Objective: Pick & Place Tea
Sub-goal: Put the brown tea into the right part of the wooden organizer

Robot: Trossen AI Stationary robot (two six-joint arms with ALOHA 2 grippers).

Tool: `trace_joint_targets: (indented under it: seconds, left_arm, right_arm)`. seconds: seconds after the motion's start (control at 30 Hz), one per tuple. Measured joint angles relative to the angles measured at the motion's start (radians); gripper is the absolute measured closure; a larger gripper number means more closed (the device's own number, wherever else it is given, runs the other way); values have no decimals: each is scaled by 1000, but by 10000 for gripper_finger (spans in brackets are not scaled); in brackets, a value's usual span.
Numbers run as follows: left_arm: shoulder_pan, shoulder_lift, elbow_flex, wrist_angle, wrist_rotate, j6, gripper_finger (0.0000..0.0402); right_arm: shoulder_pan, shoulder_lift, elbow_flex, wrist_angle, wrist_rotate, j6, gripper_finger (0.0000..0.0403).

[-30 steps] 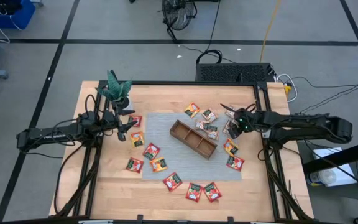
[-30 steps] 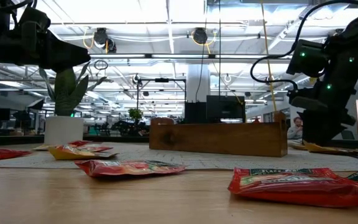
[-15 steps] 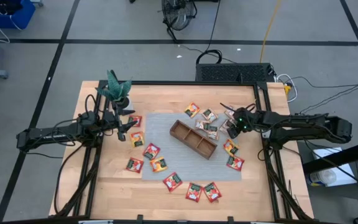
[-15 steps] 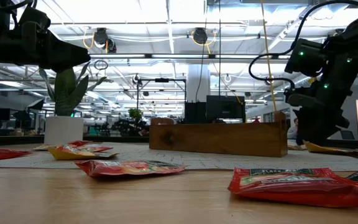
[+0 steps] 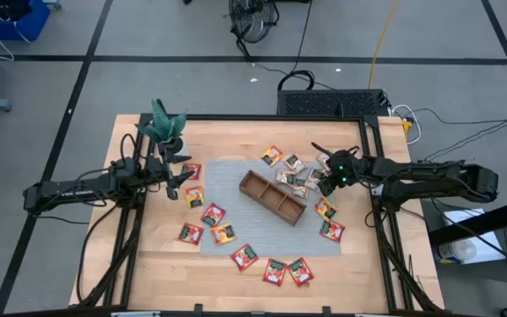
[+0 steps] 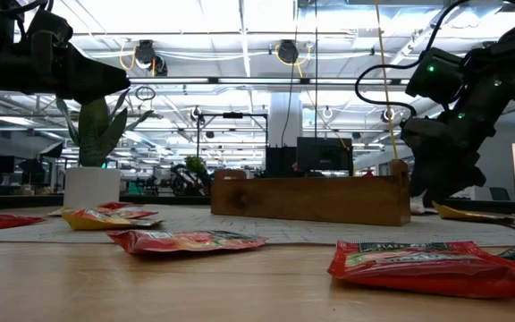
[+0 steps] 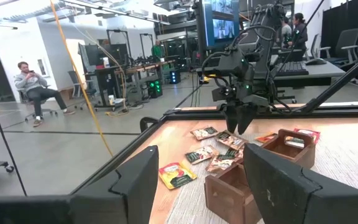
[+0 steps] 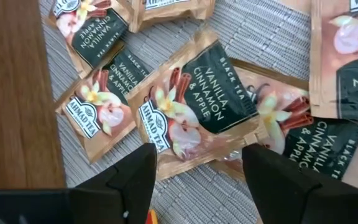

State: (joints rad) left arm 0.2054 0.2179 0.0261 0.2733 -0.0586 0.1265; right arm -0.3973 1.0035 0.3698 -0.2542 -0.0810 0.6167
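Mostly the tea sachets (image 5: pixel 213 214) lie loose on the grey mat (image 5: pixel 236 176) and the wood around it: a cluster right of centre in the high view, a scatter at lower centre and a few at centre left. The wooden tray (image 5: pixel 274 196) sits slantwise at mid-frame; the high view shows all its compartments empty, so I judge the sorting not yet begun.

The right gripper (image 5: pixel 323 182) hangs just above the right-hand cluster, fingers (image 8: pixel 126 180) spread wide and empty over a brown vanilla-cinnamon-apple sachet (image 8: pixel 197 106). The left gripper (image 5: pixel 186 180) waits at centre left, also spread wide, holding nothing.

Beneath is a pale wooden table (image 5: pixel 368 264) with a potted plant (image 5: pixel 165 128) at its upper left. Beyond lie a grey floor with cables, monitors and desks, and a seated person (image 7: pixel 33 84) at the left wrist view's upper left.
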Motion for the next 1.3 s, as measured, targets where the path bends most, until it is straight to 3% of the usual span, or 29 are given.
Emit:
trace_joint_targets:
  seconds: [0.43, 1.1, 1.3]
  left_arm:
    - [0, 0, 0, 0, 0, 0, 167]
    - [0, 0, 0, 0, 0, 0, 167]
    - [0, 0, 0, 0, 0, 0, 167]
  right_arm:
    - [0, 0, 0, 15, 129, -11, 184]
    - [0, 0, -22, 63, 100, 0, 184]
    - [0, 0, -22, 89, 0, 1, 184]
